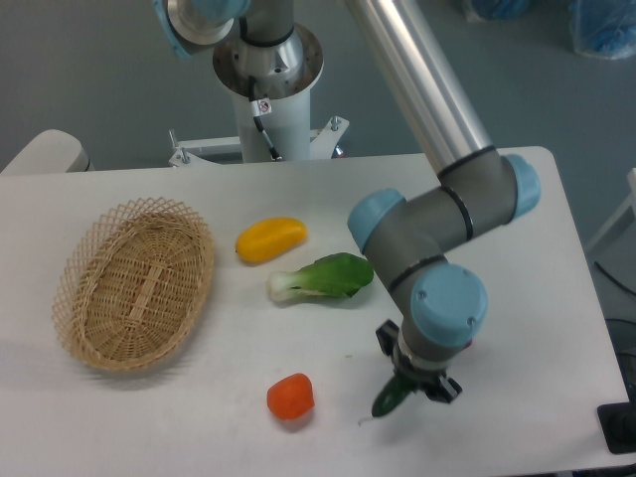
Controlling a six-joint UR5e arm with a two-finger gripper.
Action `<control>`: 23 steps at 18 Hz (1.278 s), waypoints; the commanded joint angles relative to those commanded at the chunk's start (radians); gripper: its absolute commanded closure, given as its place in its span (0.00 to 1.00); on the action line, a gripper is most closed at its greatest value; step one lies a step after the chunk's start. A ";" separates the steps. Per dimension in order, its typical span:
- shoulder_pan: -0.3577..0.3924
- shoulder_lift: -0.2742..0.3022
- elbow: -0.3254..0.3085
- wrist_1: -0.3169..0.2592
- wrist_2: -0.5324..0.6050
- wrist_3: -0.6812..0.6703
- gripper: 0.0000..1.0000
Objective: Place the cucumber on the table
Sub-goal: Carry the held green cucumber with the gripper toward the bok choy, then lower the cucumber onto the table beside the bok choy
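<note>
The cucumber (389, 398) is dark green and glossy; only its lower end shows, poking out below my gripper (413, 387), with its thin stem tail trailing left above the white table (199, 417). The gripper points down near the table's front right, fingers closed around the cucumber. I cannot tell whether the cucumber's tip touches the tabletop. Most of the cucumber is hidden behind the wrist and fingers.
An oval wicker basket (134, 283) stands at the left. A yellow pepper (270, 239) and a light green leafy vegetable (325, 277) lie mid-table. A red-orange pepper (290, 397) lies just left of the gripper. The table's front edge is close below.
</note>
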 joint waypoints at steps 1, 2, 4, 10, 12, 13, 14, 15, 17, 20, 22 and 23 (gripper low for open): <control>0.000 0.008 -0.012 0.000 0.000 0.024 0.82; -0.002 0.015 -0.026 0.000 0.000 0.063 0.82; -0.017 0.022 -0.048 0.000 0.002 0.092 0.82; -0.073 0.063 -0.130 0.005 0.008 0.166 0.81; -0.112 0.065 -0.152 0.011 0.008 0.158 0.81; -0.126 0.063 -0.155 0.032 0.008 0.152 0.81; -0.136 0.061 -0.158 0.055 0.011 0.149 0.80; -0.143 0.063 -0.173 0.069 0.011 0.149 0.80; -0.146 0.074 -0.215 0.083 0.008 0.160 0.79; -0.144 0.078 -0.245 0.161 0.011 0.163 0.72; -0.143 0.080 -0.250 0.178 0.009 0.166 0.65; -0.141 0.078 -0.246 0.181 0.009 0.166 0.61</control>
